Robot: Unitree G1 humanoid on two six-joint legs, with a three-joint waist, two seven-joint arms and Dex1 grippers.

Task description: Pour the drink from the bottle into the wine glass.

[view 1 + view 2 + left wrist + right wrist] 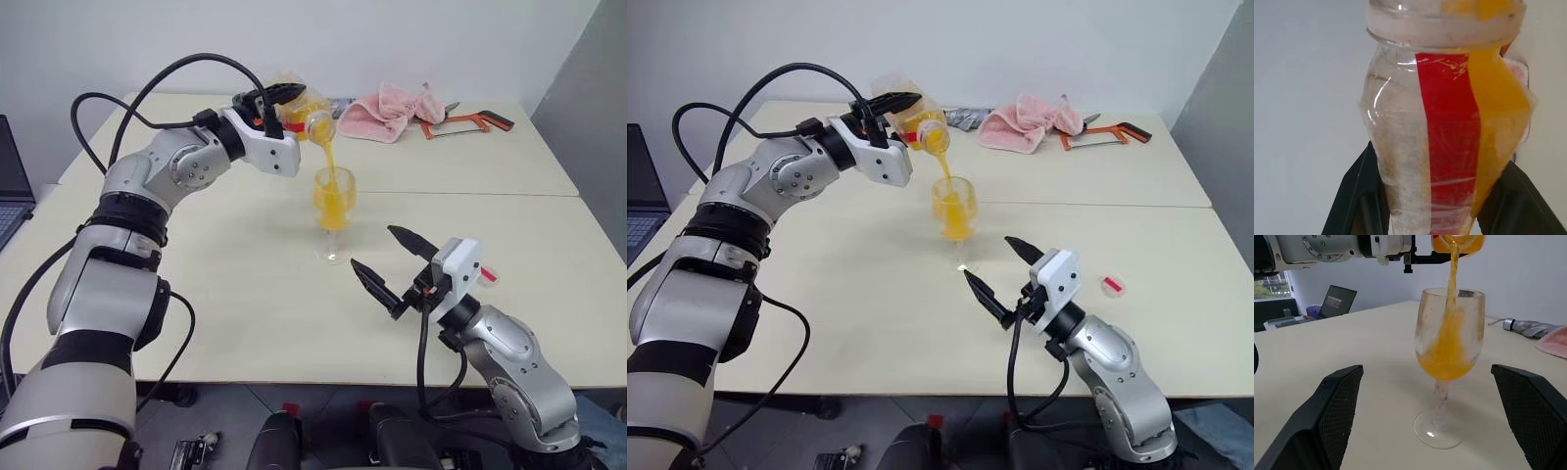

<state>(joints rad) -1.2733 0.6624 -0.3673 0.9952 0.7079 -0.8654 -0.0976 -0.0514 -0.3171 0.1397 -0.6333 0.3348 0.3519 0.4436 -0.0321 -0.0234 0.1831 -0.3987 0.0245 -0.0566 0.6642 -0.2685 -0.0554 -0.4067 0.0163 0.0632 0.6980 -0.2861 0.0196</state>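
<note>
Nearest the table's front edge, the right gripper [392, 266] hovers well above the tabletop with its two black fingers spread wide and nothing between them, pointing toward the glass from its five o'clock side. Just to the gripper's three o'clock, a small round red-and-white bottle cap [1112, 285] lies flat on the pale cream tabletop [245, 304].

A little farther in, near the middle of the table, the clear stemmed wine glass [334, 211] stands upright on its round foot, its bowl holding a good deal of translucent orange-yellow drink [1445, 360], which splashes up the inner wall.

Above the glass, at its eleven o'clock, the left gripper [279, 94] has its black fingers pinching the small clear plastic bottle with the red label strip [1447, 132]. The bottle is tipped past level, its open mouth directly over the rim, and a thin stream falls from it into the bowl. Some drink sits along the bottle's lower side.

Toward the far edge, at about one o'clock from the glass, a crumpled pink cloth [390, 110] lies beside a hacksaw with an orange frame [468, 123]. A folded grey umbrella [1530, 328] lies just left of the cloth. At the far left, a laptop [12, 186] sits partly open.
</note>
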